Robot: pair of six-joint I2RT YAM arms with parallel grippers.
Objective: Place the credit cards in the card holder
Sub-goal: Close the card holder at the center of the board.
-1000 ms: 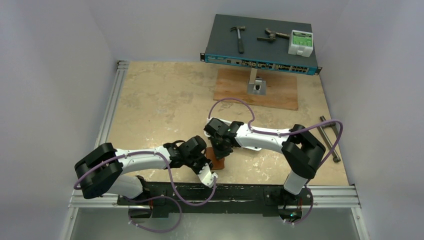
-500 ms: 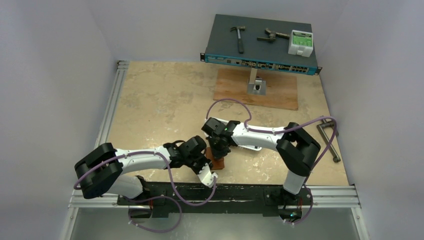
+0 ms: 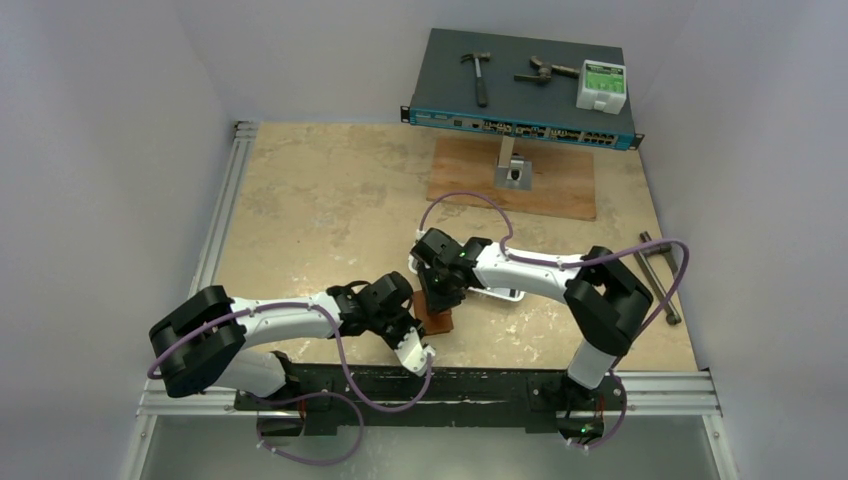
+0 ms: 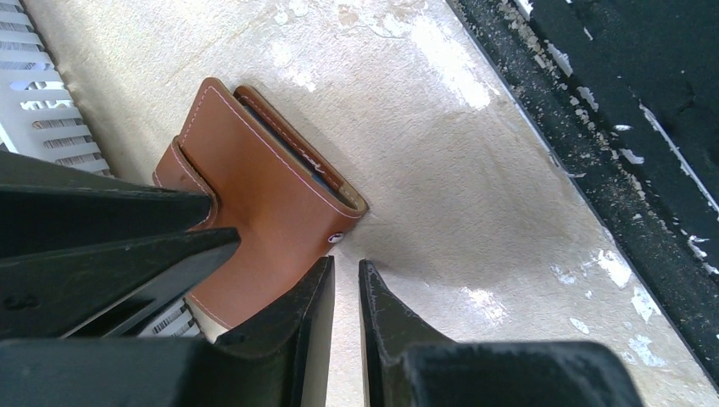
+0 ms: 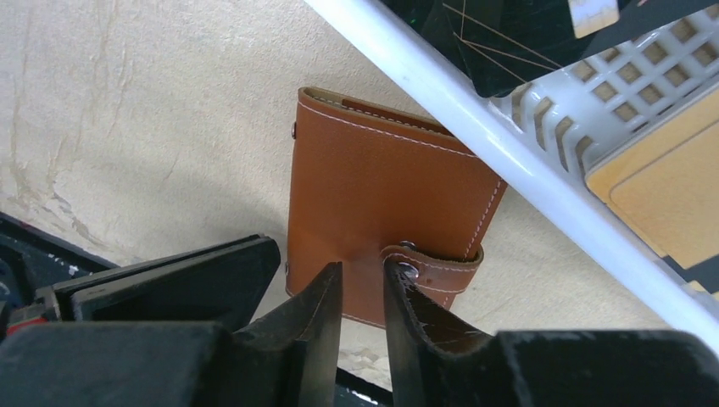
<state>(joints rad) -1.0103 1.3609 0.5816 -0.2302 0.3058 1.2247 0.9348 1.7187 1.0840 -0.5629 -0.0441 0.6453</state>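
Card holder (image 5: 373, 186) is lying flat on the table (image 4: 441, 119) near the front edge, folded shut, with one end tucked right up against the white slotted tray (image 5: 475, 127). Its snap tab (image 5: 437, 264) looks wrapped round the edge but not fastened, and nobody's getting a card in there yet.

Right gripper (image 5: 360, 292) hangs just over the tab end, fingers only a narrow slit apart with nothing between them, one tip right beside the snap. Left gripper (image 4: 345, 288) is down at the opposite corner, also a thin gap and nothing pinched, one finger overlapping the leather's edge. Whether it's actually pressing down can't be made out.

Progress-wise it looks like early days. A black card (image 5: 526, 42) and an orange-yellow card (image 5: 661, 195) sit in the tray. There's a dark sliver showing in the holder's fold from the left wrist view, might be a card, might just be a pocket, hard to say. Left to do, by the look of it: open the flap, then fetch the cards and slot them in.
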